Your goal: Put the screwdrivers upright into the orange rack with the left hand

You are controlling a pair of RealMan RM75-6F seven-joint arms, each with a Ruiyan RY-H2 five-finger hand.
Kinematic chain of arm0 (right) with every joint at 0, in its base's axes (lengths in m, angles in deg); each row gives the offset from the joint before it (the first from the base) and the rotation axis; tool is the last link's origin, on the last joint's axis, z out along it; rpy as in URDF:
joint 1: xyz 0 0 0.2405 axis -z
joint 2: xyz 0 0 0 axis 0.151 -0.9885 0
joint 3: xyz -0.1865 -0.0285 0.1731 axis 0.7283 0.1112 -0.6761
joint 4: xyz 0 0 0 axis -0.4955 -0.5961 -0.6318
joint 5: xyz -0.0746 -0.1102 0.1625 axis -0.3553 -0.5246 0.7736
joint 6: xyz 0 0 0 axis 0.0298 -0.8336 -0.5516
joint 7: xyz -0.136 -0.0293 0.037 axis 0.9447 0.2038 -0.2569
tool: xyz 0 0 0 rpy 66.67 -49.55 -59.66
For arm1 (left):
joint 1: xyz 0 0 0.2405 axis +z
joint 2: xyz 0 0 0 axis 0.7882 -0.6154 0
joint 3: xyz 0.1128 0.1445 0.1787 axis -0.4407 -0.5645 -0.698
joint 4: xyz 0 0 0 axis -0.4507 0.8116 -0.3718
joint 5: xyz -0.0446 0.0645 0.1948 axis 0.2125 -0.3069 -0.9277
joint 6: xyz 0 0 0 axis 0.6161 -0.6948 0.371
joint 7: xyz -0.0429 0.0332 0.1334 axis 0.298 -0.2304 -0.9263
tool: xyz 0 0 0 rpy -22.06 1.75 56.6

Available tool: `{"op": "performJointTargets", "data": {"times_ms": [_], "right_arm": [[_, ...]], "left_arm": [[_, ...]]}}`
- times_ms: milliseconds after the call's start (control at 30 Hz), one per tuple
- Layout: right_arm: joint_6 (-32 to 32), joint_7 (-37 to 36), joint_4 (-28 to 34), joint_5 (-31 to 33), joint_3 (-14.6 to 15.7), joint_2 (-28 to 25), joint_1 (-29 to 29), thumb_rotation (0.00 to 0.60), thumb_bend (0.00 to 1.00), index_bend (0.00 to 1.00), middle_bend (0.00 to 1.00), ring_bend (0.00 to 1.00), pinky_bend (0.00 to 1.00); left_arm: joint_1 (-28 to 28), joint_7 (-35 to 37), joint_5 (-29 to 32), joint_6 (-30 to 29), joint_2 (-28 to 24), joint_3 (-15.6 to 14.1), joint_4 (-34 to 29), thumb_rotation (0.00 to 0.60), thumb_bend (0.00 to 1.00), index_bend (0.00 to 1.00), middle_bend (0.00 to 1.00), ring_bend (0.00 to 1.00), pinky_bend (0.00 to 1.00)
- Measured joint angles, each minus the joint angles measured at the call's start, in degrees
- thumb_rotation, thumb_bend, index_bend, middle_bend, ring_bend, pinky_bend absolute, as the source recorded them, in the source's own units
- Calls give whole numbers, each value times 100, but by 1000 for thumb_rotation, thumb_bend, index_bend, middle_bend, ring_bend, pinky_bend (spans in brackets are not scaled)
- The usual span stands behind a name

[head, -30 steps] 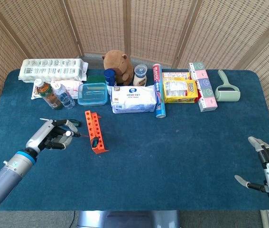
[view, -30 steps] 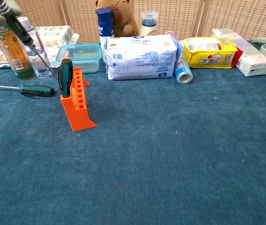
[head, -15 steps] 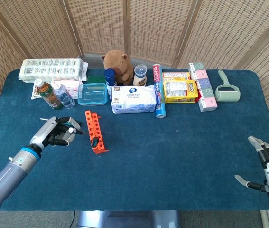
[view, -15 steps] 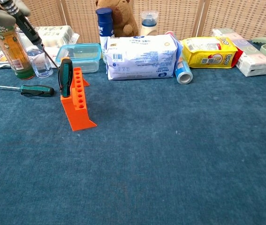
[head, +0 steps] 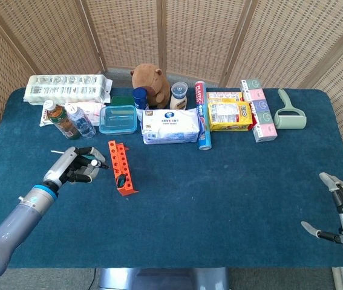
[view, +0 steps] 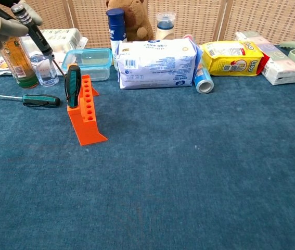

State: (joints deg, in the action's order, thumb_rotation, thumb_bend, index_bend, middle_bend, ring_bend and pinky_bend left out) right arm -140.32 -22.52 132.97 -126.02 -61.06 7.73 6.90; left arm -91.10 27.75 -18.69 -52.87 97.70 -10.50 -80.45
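Screwdriver (view: 33,31) — light, rigid, slim and probably slick on its shaft — sits gripped by its handle in the left hand (head: 74,170), tip angled toward the orange rack (view: 86,112).

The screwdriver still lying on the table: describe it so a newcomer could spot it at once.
Start at the orange rack left of table centre. Beside its left side a green-and-black-handled screwdriver lies flat on the blue cloth. The other two don't: one stands in the rack, one is held by the left hand.
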Motion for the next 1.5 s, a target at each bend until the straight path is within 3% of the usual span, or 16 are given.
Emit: {"op": "performJointTargets", "data": {"times_ms": [1500], "right_arm": [[-8, -34, 40, 20, -33, -28, -1, 600, 163, 12, 97, 93, 89]], "left_arm": [[-140, 28, -28, -243, -43, -170, -170, 600, 593, 568, 890, 930, 888]]}}
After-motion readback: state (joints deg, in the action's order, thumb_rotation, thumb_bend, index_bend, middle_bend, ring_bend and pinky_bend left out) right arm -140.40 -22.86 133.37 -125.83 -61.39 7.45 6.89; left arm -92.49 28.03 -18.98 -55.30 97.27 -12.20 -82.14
